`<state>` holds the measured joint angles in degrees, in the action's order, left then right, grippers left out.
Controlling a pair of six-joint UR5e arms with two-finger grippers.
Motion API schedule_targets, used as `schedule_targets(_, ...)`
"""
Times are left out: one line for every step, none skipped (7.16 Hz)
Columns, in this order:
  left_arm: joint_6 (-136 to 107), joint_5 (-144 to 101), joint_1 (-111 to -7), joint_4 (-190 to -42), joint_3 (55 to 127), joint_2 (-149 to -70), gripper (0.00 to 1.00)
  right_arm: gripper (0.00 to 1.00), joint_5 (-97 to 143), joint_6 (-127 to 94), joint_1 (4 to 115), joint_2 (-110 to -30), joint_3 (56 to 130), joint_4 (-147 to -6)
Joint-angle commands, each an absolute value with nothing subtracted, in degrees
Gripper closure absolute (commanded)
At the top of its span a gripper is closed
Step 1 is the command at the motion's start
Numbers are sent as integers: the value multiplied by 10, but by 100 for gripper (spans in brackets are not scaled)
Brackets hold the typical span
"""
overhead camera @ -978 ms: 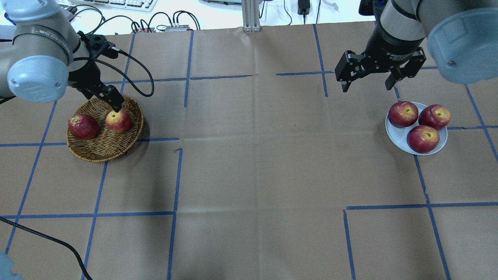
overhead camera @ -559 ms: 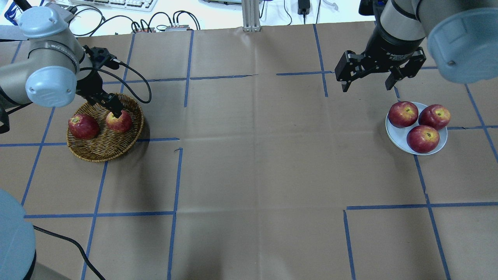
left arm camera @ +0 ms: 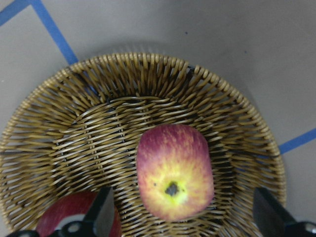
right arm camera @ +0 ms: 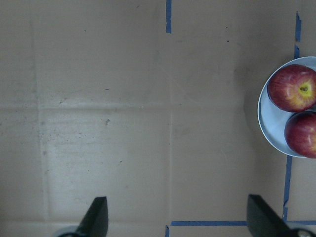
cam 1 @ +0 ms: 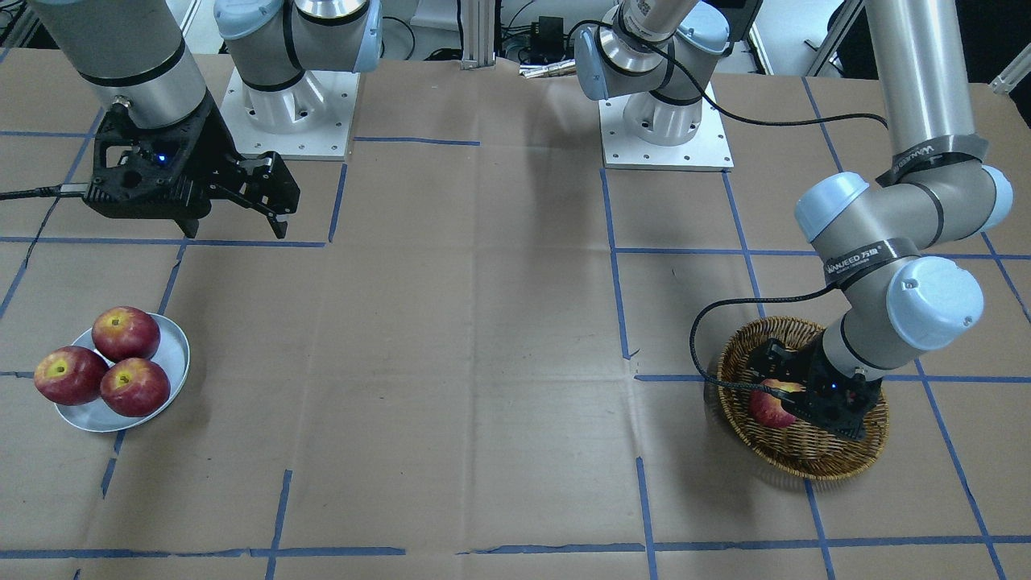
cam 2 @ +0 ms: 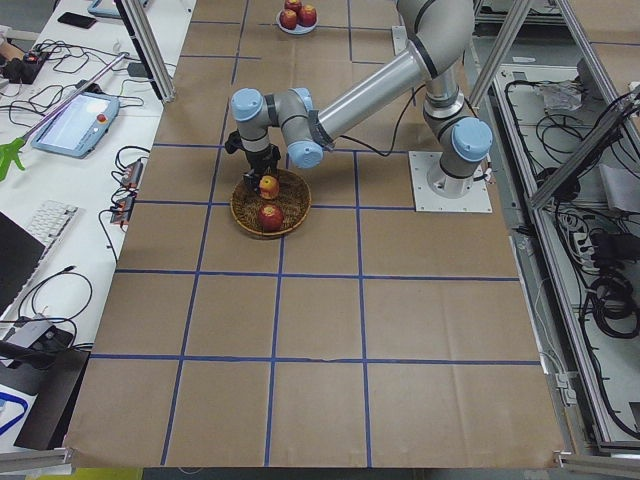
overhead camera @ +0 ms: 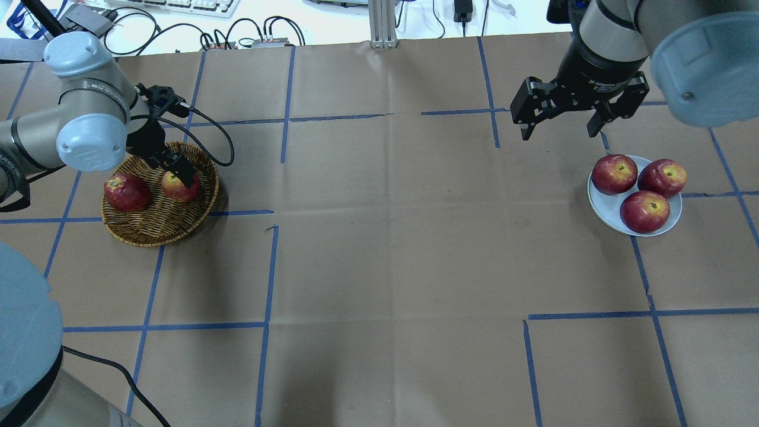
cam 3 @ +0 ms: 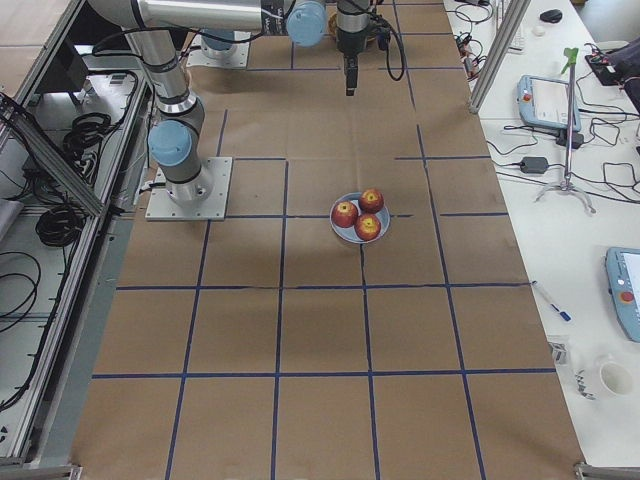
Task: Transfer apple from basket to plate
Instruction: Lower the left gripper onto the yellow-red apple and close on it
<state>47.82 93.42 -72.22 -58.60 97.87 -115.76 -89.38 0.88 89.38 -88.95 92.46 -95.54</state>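
**A:** Where does the left gripper (left arm camera: 182,189) stand?

**B:** It is coming down just above the basket (overhead camera: 155,239) with its jaws spread wide, one finger on either side of the apple (left arm camera: 174,170). As far as the wrist view shows, neither finger touches it. The apple lies in the basket's bowl with its yellow hollow facing up, and the darker apple (overhead camera: 126,193) is just beside it.

**A:** What might spoil the pick?

**B:** One finger hangs close to the darker apple, so closing could nudge it. If the tips go lower, they could snag the wicker. The apple is round and smooth, and an off-centre squeeze would likely pop it out sideways.

**A:** And at the far end?

**B:** The plate (overhead camera: 603,209) already bears three apples (overhead camera: 644,212) crowded together, with little bare room. A fourth may roll off or knock the others. The right gripper (overhead camera: 558,135) hangs spread and empty over the table (overhead camera: 385,237) near the plate.
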Motion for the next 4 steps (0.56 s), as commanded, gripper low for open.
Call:
schedule_targets(486,934,-719,-581,981,-1171,1,0,-894,9,894,-889,925,-955)
schedule_targets(484,933,-719,-580,985,-1172,2,0,-894,9,894,-889,925,-955)
schedule_targets(483,933,-720,-578,992,-1174,2,0,-894,9,894,-889,925,-955)
schedule_targets(482,934,-719,-571,994,-1176,2,0,-894,9,894,-889,925,-955)
